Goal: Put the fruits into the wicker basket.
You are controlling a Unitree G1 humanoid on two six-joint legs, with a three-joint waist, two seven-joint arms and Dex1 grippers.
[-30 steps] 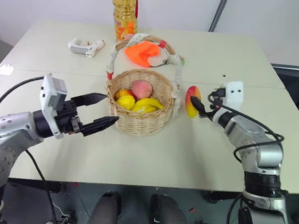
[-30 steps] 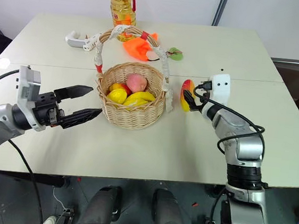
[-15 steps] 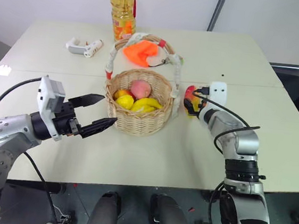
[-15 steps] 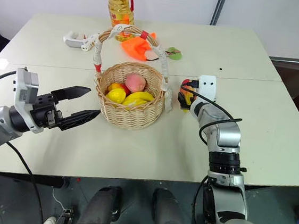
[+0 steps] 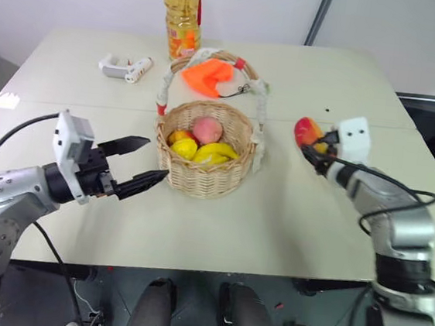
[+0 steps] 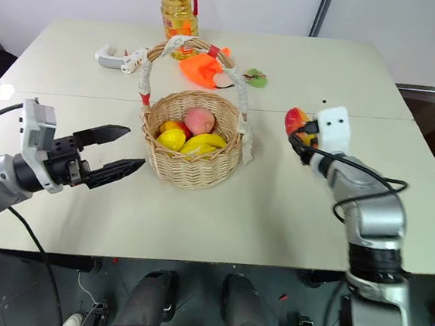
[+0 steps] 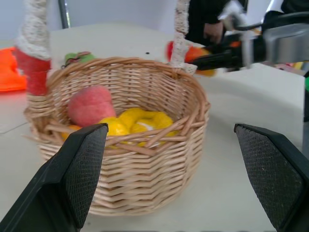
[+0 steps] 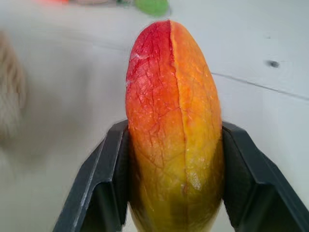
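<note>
Mango (image 8: 174,130) clamped between right tool (image 8: 171,193) fingers; peach (image 7: 90,105) in wicker basket (image 7: 145,193).

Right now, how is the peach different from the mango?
The peach is round and pink-red; the mango is long and oval, red fading to yellow. The peach sits inside the basket with the small yellow fruits; the mango is outside it, to the basket's right. Nothing holds the peach, while the right hand clamps the mango between its two fingers. Both are fruits with red skin.
</note>
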